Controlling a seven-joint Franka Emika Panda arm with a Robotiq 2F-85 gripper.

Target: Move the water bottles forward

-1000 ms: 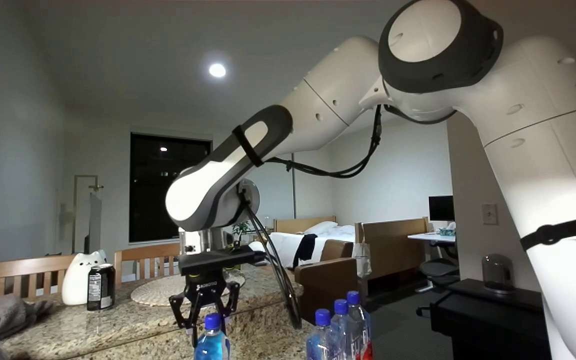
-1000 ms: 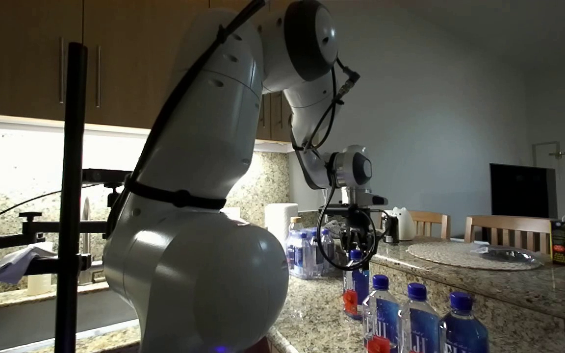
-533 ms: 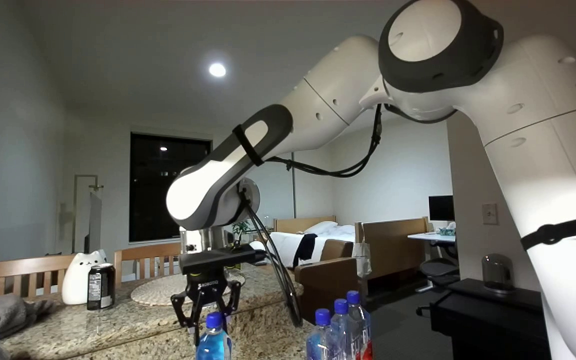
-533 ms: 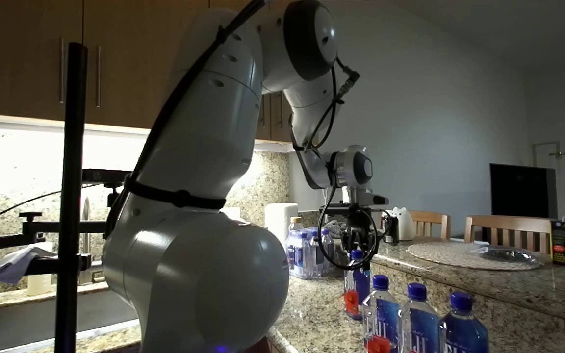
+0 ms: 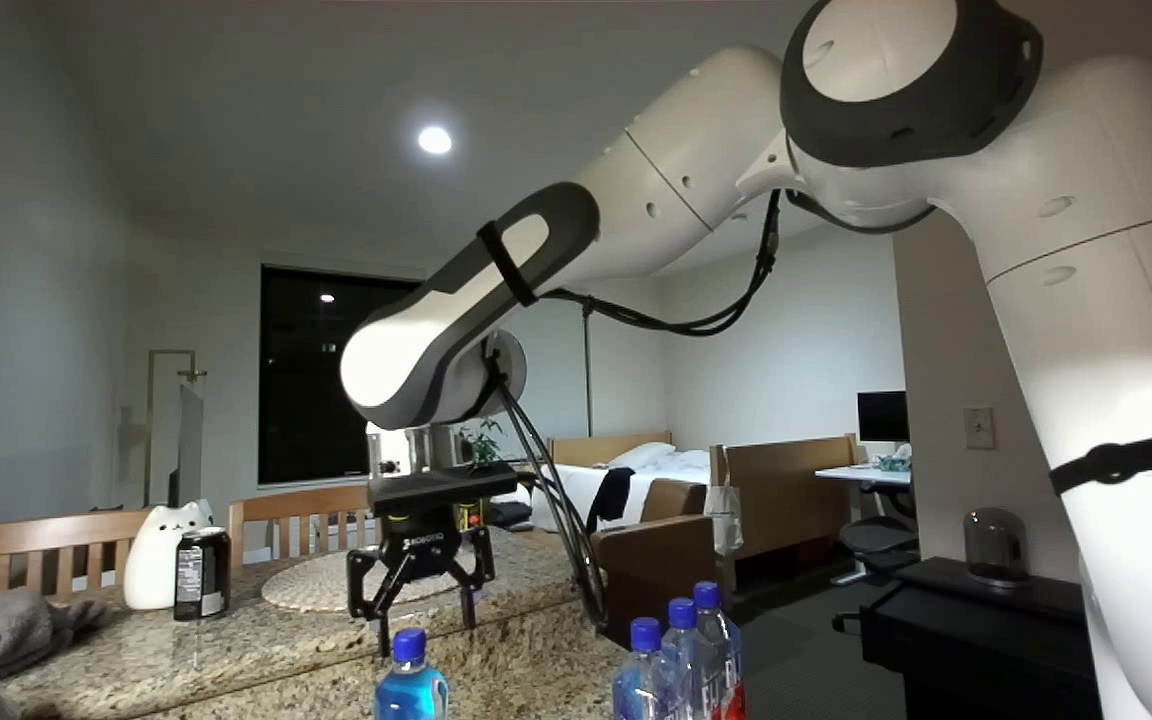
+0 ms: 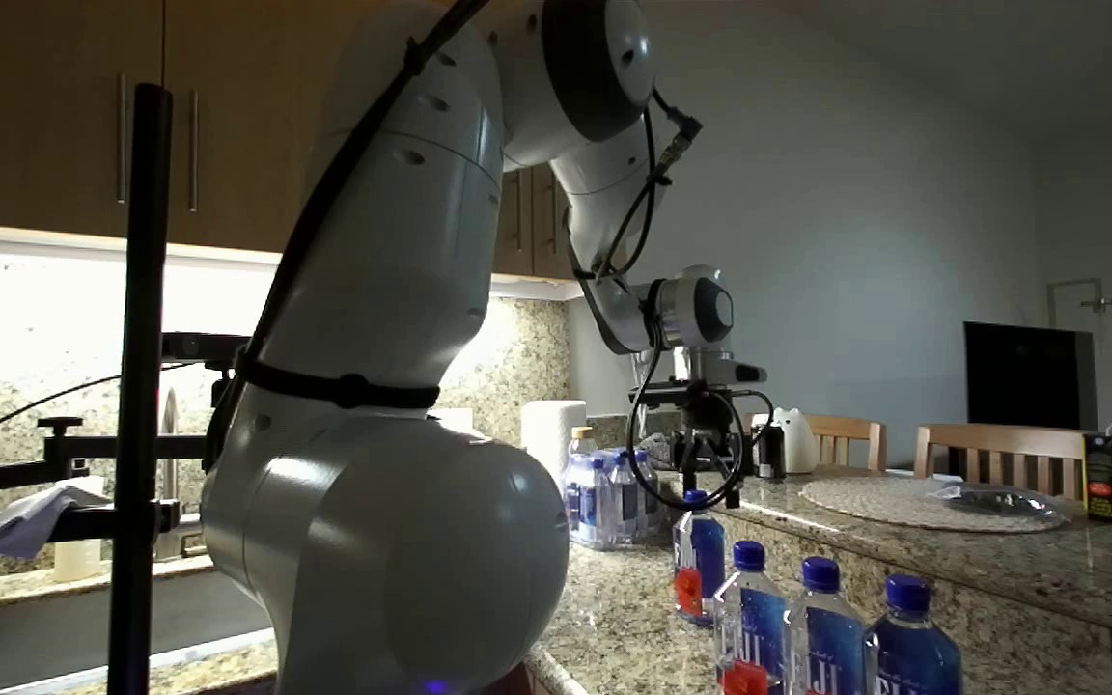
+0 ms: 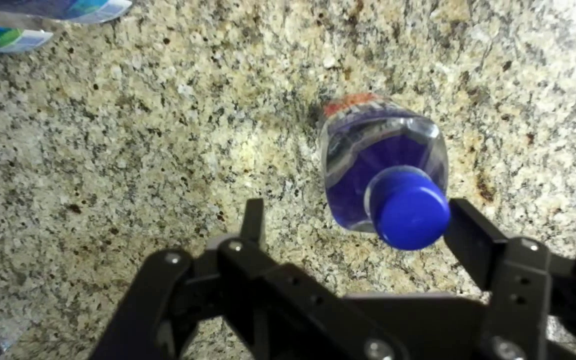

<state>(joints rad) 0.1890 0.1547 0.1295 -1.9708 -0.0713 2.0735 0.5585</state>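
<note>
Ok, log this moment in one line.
gripper: open, at cap | bottle: upright on counter, unheld | three more bottles: lined up nearby

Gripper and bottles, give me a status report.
Gripper open. Nearest bottle upright, not gripped. Three more bottles standing nearby, possibly in the way.

"FIJI" on labels (image 6: 830, 645) of two water bottles (image 6: 747, 627), cropped on third bottle (image 6: 911, 654); "ROBOTIQ" on tool (image 5: 426, 627).

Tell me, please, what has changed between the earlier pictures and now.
The gripper has opened and risen, apparently letting go of the bottle below it, which has shifted slightly left in both exterior views. The row of three bottles and the black can stayed put.
</note>
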